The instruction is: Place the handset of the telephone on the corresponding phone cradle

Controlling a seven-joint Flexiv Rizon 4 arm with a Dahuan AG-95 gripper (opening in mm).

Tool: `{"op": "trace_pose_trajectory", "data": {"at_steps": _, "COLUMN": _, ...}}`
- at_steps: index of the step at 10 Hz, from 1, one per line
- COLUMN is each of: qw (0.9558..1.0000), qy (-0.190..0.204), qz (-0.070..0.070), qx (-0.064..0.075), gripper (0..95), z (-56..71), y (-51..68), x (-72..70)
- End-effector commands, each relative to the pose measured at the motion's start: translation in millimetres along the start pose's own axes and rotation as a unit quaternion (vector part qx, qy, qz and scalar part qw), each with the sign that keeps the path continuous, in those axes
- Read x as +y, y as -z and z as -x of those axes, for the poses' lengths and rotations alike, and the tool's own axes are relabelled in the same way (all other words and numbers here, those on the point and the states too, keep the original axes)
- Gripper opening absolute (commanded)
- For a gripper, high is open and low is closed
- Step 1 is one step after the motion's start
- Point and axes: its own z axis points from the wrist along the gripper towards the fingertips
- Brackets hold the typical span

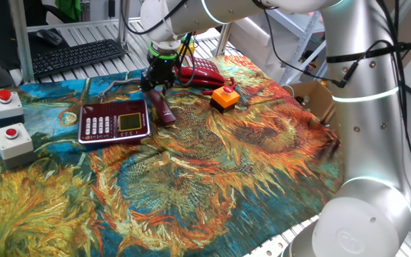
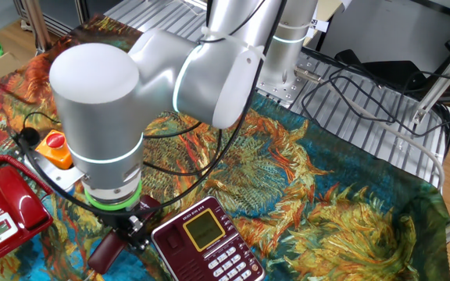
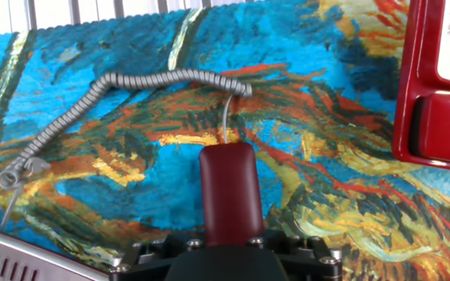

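In the hand view, low at centre, the black two-finger gripper [image 3: 226, 254] has its jaws open around the slim dark maroon plastic handset [image 3: 228, 187], whose rounded end points up the frame. Beyond it the grey coiled cord [image 3: 108, 84] runs across the sunflower-patterned blue and orange tablecloth [image 3: 131, 168] toward the upper centre. The bright red telephone [image 3: 436, 86] fills the right edge. From one fixed view, the handset [image 1: 164, 111] lies just right of the flat squarish dark maroon phone cradle with white keys [image 1: 114, 121], left of centre. An orange block [image 1: 225, 98] sits farther right.
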Motion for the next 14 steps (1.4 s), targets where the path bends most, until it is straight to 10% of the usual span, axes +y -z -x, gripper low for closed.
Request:
{"op": "trace_pose_trajectory", "data": {"at_steps": 1, "qw": 1.0, "qy": 0.001, "qz": 0.001, "qx": -0.001, "gripper": 76.0, "z": 0.5, "y": -5.8, "x": -3.0}}
{"op": "trace_pose_trajectory", "data": {"at_steps": 8, "qw": 1.0, "qy": 0.004, "qz": 0.008, "qx": 0.002, "gripper": 76.0, "z": 0.6, "y": -22.6, "x": -8.1}}
{"op": "trace_pose_trajectory", "data": {"at_steps": 12, "qw": 0.9999, "qy": 0.012, "qz": 0.01, "qx": 0.002, "gripper": 0.0, "z": 0.5, "y": -22.7, "x": -8.2}}
{"op": "trace_pose_trajectory", "data": {"at_steps": 14, "qw": 0.9999, "qy": 0.012, "qz": 0.01, "qx": 0.001, "gripper": 0.0, "z": 0.5, "y": -22.7, "x": -8.2}}
